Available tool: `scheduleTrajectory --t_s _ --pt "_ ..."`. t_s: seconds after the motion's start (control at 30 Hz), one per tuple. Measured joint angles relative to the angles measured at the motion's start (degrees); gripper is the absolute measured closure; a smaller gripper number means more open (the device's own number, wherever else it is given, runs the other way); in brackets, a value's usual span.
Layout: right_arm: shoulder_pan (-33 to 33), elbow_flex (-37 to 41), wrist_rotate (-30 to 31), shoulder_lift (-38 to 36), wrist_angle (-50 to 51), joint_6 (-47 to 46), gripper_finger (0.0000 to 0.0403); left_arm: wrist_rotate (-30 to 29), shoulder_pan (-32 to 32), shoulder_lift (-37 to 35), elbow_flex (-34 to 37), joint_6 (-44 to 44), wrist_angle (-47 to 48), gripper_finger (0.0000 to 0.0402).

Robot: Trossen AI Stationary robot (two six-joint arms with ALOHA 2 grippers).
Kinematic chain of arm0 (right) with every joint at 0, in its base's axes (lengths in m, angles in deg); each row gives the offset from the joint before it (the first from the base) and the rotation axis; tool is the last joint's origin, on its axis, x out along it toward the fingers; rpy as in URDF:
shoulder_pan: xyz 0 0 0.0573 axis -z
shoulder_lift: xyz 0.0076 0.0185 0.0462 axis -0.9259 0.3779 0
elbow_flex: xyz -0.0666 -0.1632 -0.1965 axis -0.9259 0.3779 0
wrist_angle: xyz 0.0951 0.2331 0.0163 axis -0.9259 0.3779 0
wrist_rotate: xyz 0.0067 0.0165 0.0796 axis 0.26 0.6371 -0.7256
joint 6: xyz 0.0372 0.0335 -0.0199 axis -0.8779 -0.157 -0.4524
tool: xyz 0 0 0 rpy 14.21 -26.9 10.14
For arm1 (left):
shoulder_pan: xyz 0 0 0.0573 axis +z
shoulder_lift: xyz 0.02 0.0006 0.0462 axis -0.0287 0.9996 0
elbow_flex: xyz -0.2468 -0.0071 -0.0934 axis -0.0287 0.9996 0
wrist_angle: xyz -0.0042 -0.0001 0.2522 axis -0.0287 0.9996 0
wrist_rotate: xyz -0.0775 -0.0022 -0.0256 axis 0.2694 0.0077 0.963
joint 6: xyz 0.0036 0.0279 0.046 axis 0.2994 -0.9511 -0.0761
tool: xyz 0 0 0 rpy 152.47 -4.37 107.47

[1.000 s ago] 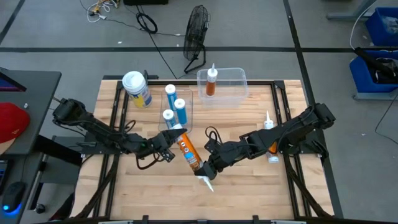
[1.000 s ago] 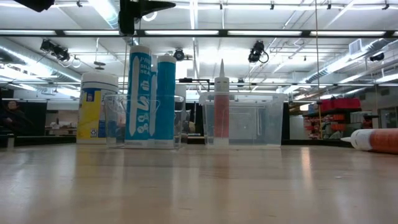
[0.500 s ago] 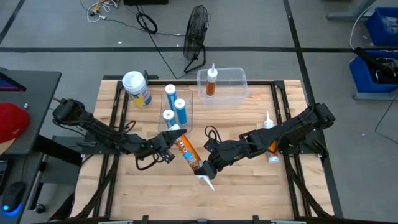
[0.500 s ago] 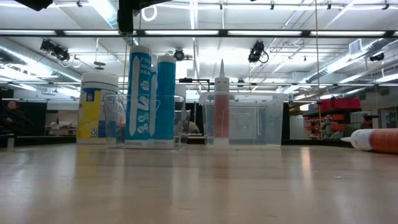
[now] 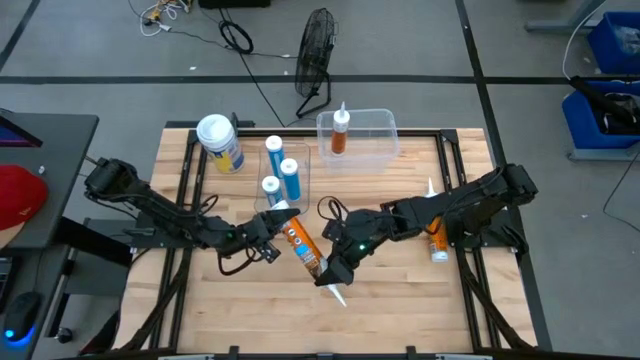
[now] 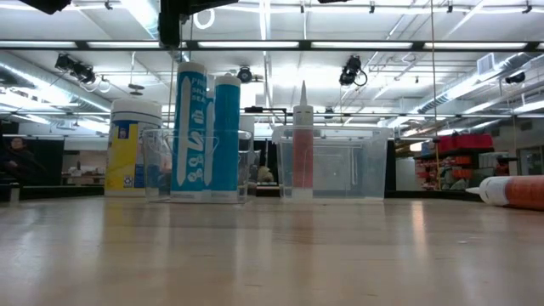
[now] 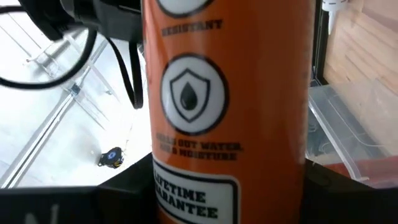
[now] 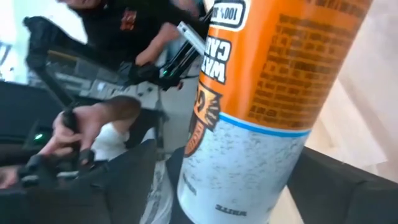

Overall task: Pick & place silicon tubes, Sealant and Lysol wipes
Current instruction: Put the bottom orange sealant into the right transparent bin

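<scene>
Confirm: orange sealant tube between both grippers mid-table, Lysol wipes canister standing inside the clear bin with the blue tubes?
Not quite. The Lysol wipes stand on the table beside the clear bin, outside it, as the high view shows. The orange sealant tube between the left gripper and right gripper is right.

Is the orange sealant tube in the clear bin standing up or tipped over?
Upright: the orange sealant tube stands inside the clear bin, nozzle up.

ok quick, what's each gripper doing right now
left gripper: shut on the orange sealant tube
right gripper: around the tube's nozzle end, grip cannot be told
</scene>
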Motion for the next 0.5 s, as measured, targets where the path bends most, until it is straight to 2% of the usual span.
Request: scheduleTrajectory --t_s 0.1,0.23,0.5 --pt "1.7 -0.1 -3.5 -0.4 1.7 0.0 0.0052 -0.8 0.0 0.1 0.0 0.2 0.3 0.0187" --pt "3.9 -0.1 -3.4 -3.1 8.9 3.1 0.0046 -2.2 0.0 0.1 0.1 -0.6 0.9 0.0188" --pt "5.2 -0.3 6.8 -11.2 17.7 9.5 0.0048 -2.3 0.0 0.2 0.3 1.1 0.9 0.0188"
